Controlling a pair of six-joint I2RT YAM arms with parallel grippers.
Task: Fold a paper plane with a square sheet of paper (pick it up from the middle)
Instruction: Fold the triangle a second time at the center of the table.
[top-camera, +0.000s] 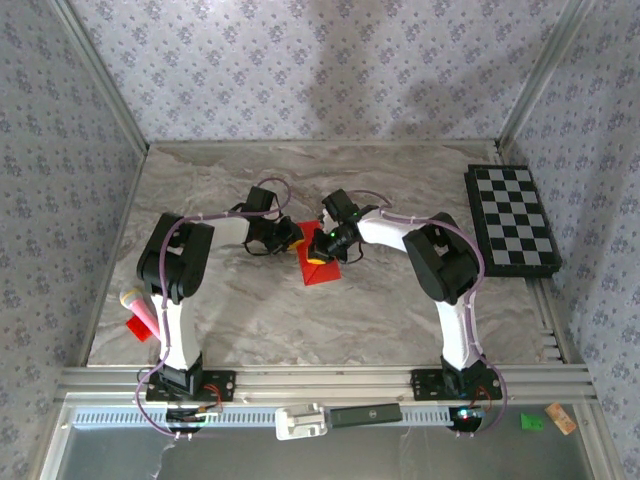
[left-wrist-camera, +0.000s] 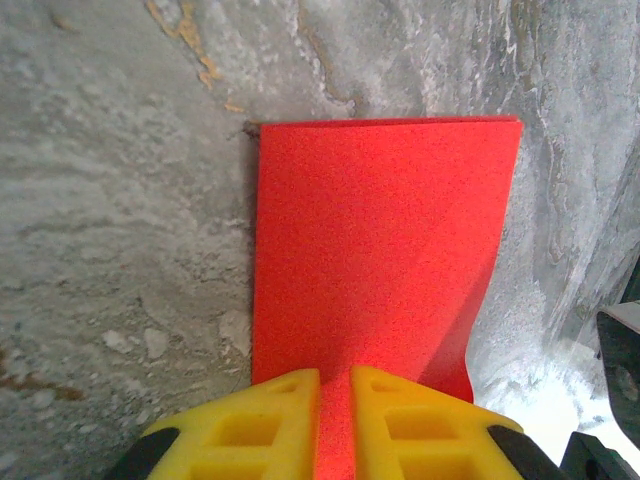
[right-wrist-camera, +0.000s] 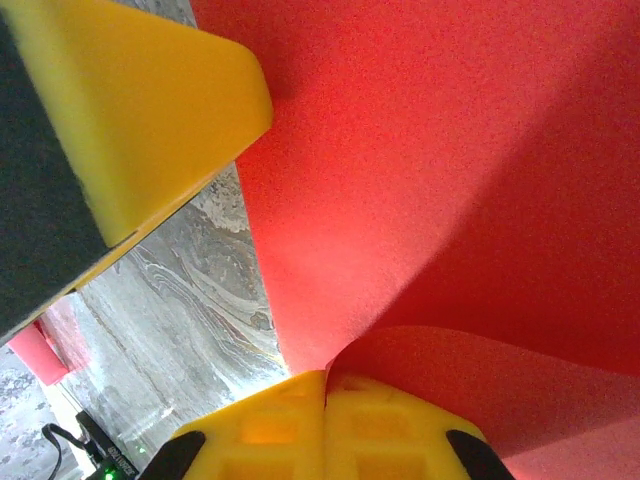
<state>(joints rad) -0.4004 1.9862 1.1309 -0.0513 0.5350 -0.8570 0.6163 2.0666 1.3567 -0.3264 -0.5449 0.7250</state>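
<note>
1. In the left wrist view, we are seeing the left fingers (left-wrist-camera: 285, 425) clenched on the near edge of the square sheet of paper (left-wrist-camera: 385, 250). A thin red strip is showing in the narrow gap between the two yellow pads. The sheet is stretching away from them over the grey marbled worktop (left-wrist-camera: 120, 200). Its far edge is running straight and its right edge is bowing inward. A dark part is sitting at the right border, and we cannot tell what it is.

2. In the right wrist view, we are finding the right fingers (right-wrist-camera: 260, 435) pressed together at the bottom. A curl of the red sheet is running into the seam between them, so they are grasping the paper. The rest of the sheet is rising as a broad red surface above them. One yellow left finger is hanging just beside its upper left edge. A pink object (right-wrist-camera: 38, 352) is lying at the lower left, well apart.

3. In the top view, we are watching the left arm (top-camera: 180, 260) and the right arm (top-camera: 440, 262) bending inward and meeting over the middle of the worktop. The red sheet is lying between and under their tips as a small creased shape. A chequered board (top-camera: 512, 220) is lying at the right side, well apart. A small red scrap (top-camera: 140, 328) is sitting just beside the pink object near the left arm.
</note>
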